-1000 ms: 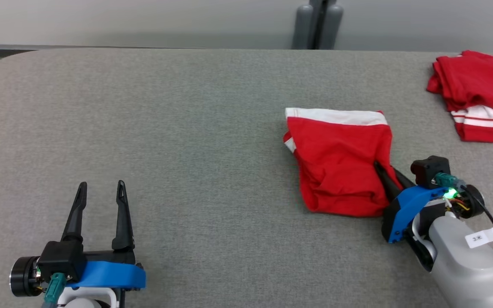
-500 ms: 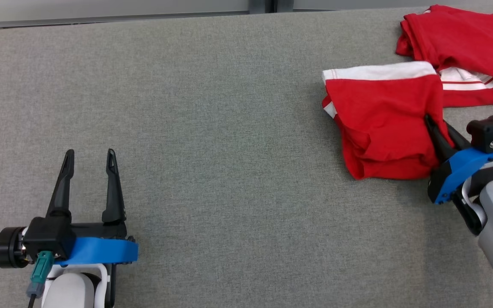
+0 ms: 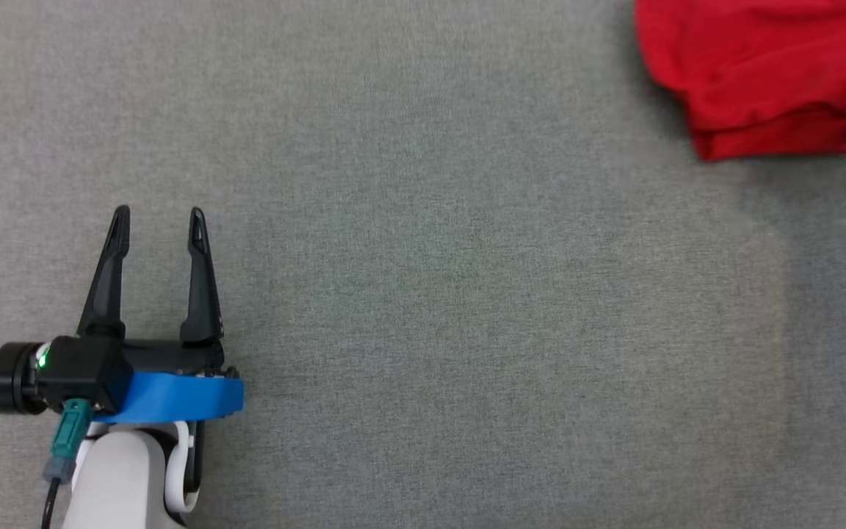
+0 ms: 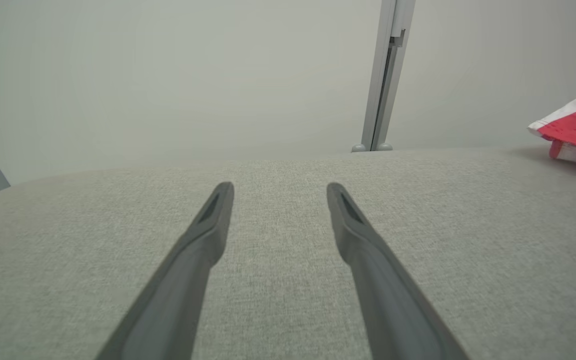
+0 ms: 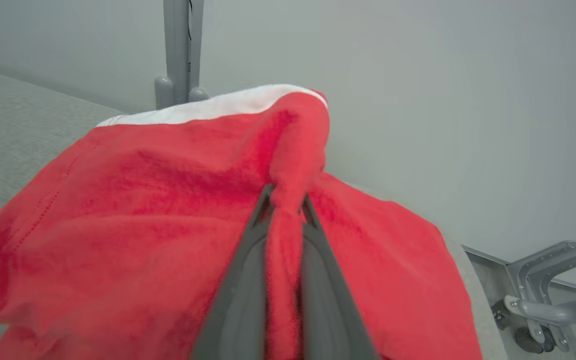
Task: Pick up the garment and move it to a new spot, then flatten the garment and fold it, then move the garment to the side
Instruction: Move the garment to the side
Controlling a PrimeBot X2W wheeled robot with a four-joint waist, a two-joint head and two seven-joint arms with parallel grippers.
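— At top right of head view: garment, red, bunched, cut off by the top and right borders, over table.
— Held?
— Yes. Seen from right wrist: right gripper pinching a red fold between jaws nearly pressed together, cloth draped either side, white band along the far hem.
— And left gripper?
— Low at left of head view, jaws spread wide over grey table, well apart from garment.
— Room to move?
— Plenty. Wide stretch of grey table between left gripper and garment, and more toward the near side.
— Edges?
— From left wrist: far table edge gently curved against pale wall, with post standing just behind it. From right wrist: table edge showing just past garment at right, with metal frame beyond and below it.
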